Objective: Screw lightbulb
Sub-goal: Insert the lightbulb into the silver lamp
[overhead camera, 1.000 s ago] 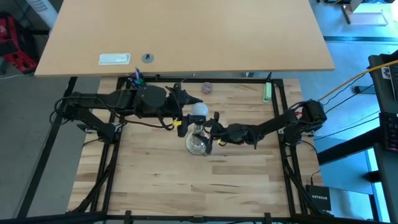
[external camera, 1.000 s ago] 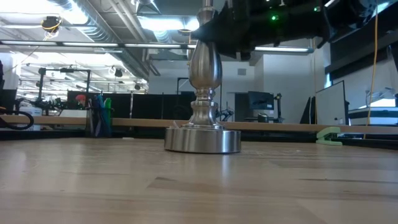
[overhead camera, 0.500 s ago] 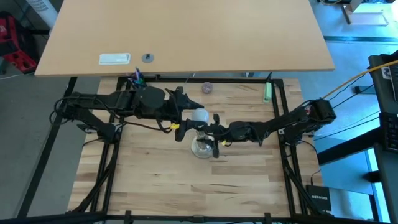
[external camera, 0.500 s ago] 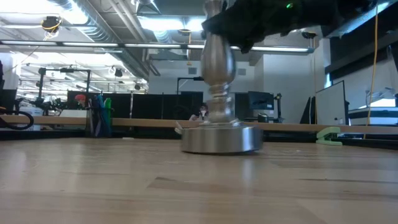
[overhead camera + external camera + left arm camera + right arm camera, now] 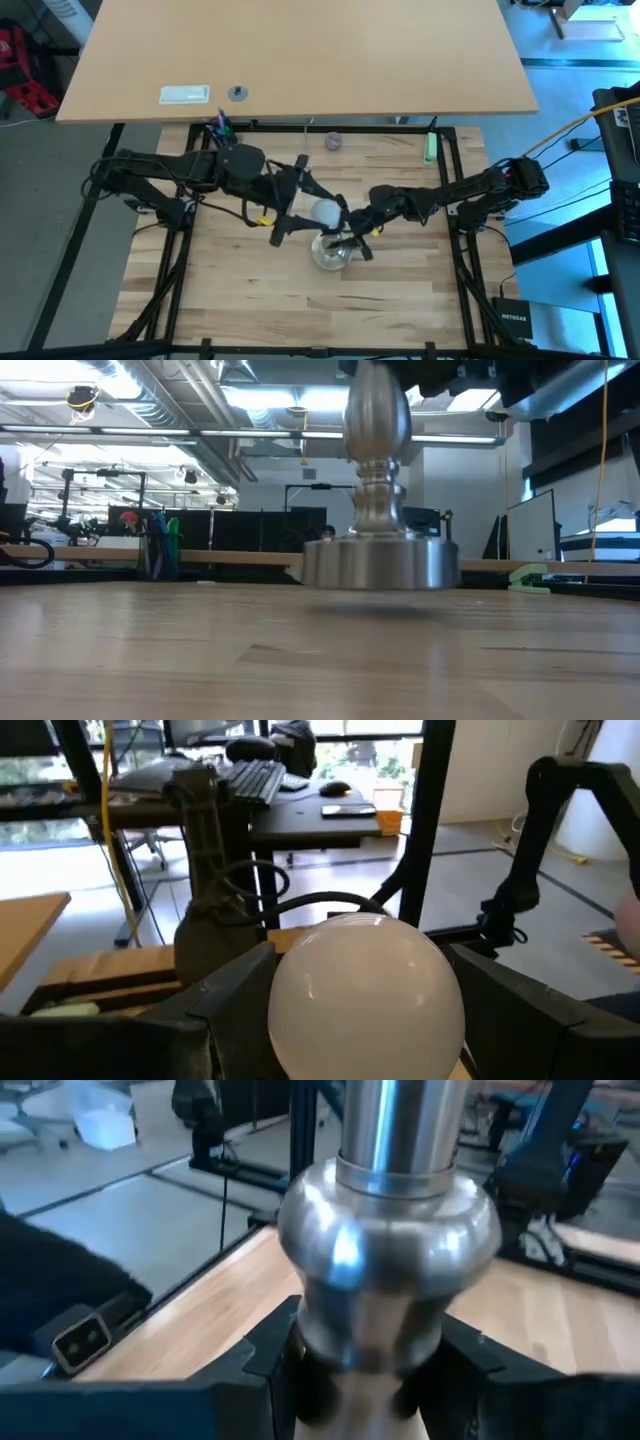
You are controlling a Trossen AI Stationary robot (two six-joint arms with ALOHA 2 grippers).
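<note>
Bulb [image 5: 365, 995] sits between the two dark fingers of the left gripper [image 5: 316, 205], its white globe filling the gap so that the fingers pinch it from either side. The high view puts it over the middle of the table [image 5: 250, 300], directly above the stand [image 5: 333, 253]. That hold looks chosen to leave the narrow base pointing down at the socket, though neither base nor socket shows, so whether the threads have met cannot be told.

From the other side the right gripper [image 5: 355, 235] reaches in below the bulb and clamps the stand's neck. Its wrist view has the silvery bulge of the stand [image 5: 390, 1250] right above its fingers [image 5: 270, 1350], which press on the narrower part beneath. The likely reason is to brace the stand against twisting or tipping while the bulb is turned.

From table height, the stand's round foot [image 5: 380, 563] appears to float slightly above the wood with a shadow under it, so the stand may be lifted or tilted in that grip. The two grippers are well apart in height, one stacked above the other along the stand's axis.
</note>
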